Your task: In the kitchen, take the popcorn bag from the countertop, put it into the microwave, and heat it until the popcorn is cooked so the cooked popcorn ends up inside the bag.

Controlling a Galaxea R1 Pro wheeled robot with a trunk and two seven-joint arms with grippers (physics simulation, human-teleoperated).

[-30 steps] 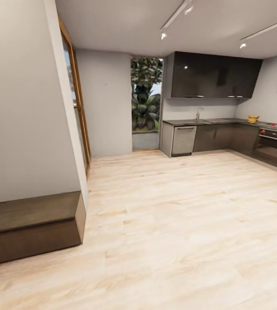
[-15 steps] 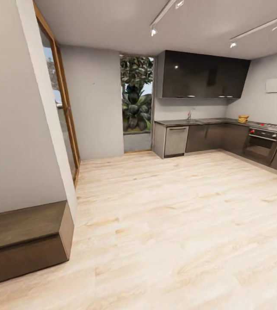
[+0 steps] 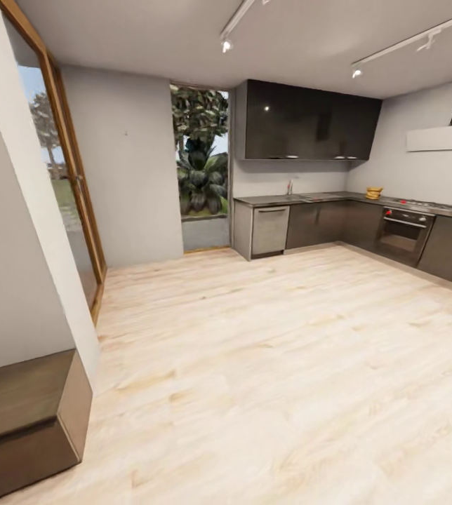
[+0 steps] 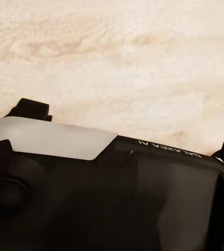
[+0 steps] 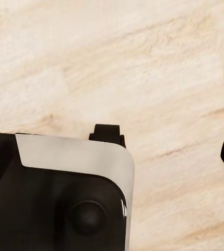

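Both hands (image 4: 126, 130) (image 5: 169, 144) hang spread over light wood floor (image 3: 275, 337).

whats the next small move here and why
Probably keep turning right and roll toward the far counter. A small yellow thing sits on it by the built-in oven, likely the popcorn bag but too far off to be sure. Wide wood floor lies between, and both wrist views look down at floor, so nothing is within reach yet.

A small yellow object (image 3: 374, 192) on the far counter (image 3: 338, 197) is too small to identify. Both pincers' fingers are mostly hidden behind their housings. The hob (image 3: 429, 206) blurs.
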